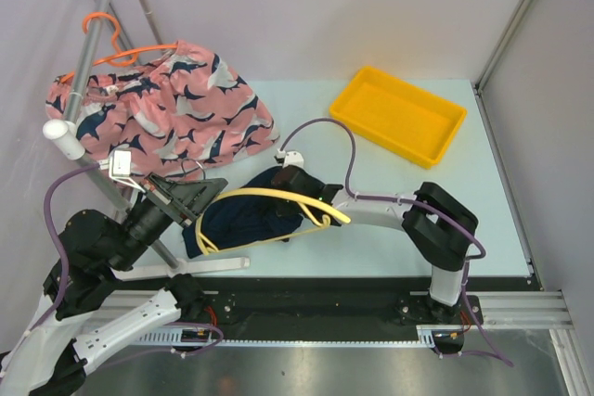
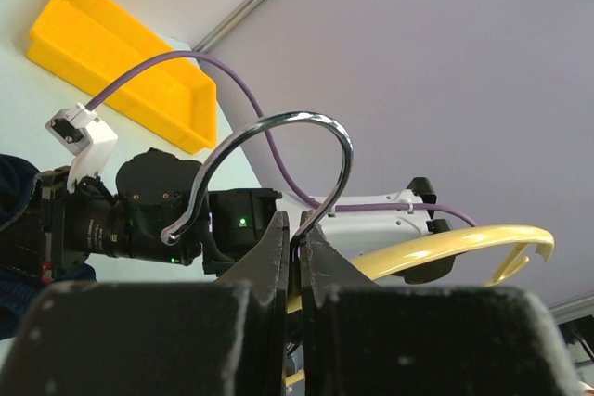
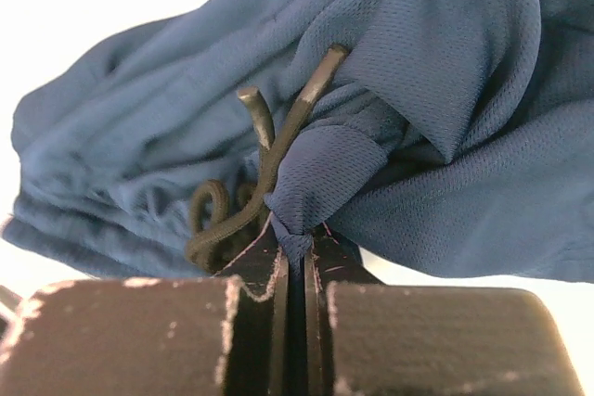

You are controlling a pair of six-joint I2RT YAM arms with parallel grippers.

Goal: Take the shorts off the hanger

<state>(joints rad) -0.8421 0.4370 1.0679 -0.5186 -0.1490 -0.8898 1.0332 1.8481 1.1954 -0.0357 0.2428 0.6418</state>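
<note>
- On the table [image 1: 483, 210], near the middle: navy shorts [image 1: 249, 220] lying off yellow hanger [image 1: 278, 195].
- Right gripper [image 3: 295, 261]: pinched shut on a fold of them.
- Left gripper [image 2: 297, 248]: squeezed shut on metal hook [image 2: 288, 132].
- Soft, light, floppy; probably best grabbed at a bunched edge.

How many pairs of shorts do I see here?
2. The pink shark-print shorts hang on the orange hanger, far left; the navy shorts are on the table at centre, pinched by the right claw. Others could hide beneath.
</note>
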